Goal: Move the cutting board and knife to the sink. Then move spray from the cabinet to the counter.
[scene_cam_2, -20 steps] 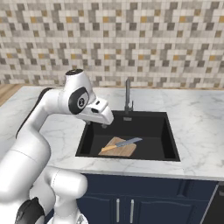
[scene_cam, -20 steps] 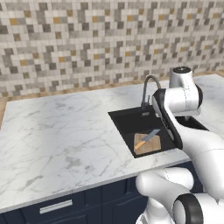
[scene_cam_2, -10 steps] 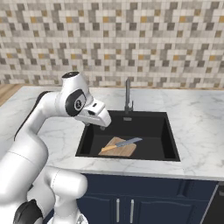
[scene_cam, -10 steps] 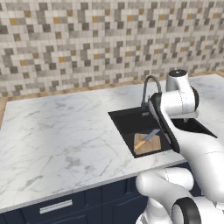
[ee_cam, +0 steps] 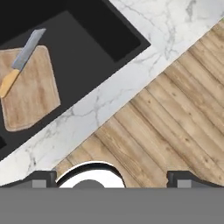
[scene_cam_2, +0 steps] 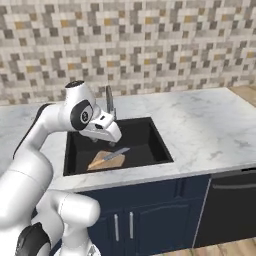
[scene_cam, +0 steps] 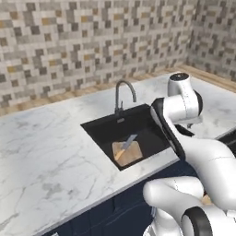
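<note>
Brown wooden cutting board (ee_cam: 29, 87) lies in black recessed sink (scene_cam_2: 145, 131), orange-handled knife (ee_cam: 22, 61) on top: stage 1 done. Two-finger gripper (ee_cam: 111, 177) spread wide, holding nothing. Spray transfer to white marble counter (scene_cam: 41, 152) outstanding.

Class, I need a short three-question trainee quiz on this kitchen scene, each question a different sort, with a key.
1. True or false: the flat brown wooden cutting board lies inside the black recessed sink.
2. What rests on the board? A) grey-blue knife with orange handle B) white spray bottle C) nothing
3. Fill in: the two-finger gripper has its jaws ____ and holds nothing.

Key:
1. True.
2. A: the knife lies across the board.
3. Open.
</note>
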You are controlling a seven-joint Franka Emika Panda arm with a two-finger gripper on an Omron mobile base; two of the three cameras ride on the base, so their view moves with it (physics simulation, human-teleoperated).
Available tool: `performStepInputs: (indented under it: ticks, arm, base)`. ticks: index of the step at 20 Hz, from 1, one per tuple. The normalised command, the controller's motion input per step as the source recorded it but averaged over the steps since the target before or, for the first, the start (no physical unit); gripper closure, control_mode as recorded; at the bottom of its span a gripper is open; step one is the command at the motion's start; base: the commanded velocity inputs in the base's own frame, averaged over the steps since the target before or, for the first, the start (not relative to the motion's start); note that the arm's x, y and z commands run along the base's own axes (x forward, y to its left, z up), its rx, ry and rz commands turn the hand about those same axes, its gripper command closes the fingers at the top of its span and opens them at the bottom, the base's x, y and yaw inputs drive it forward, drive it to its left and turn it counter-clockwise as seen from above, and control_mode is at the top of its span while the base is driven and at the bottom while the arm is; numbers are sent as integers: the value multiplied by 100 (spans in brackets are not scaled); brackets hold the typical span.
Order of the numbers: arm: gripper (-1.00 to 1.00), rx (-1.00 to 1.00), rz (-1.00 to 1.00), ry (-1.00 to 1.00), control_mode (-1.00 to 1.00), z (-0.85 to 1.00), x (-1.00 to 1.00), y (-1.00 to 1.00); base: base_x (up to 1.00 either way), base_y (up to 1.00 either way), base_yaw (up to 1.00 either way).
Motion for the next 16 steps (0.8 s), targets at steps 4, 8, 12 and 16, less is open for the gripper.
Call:
performStepInputs:
  ticks: [4,8,12,16]
  arm:
    - [-100,0,0,0,100,0,0,0]
    - [-100,0,0,0,100,0,0,0]
    - [-100,0,0,0,100,0,0,0]
    - [-100,0,0,0,100,0,0,0]
  base:
    - [-13,-19,-70]
    - [-5,-44,-74]
    - [1,-59,-82]
    - [3,-66,-82]
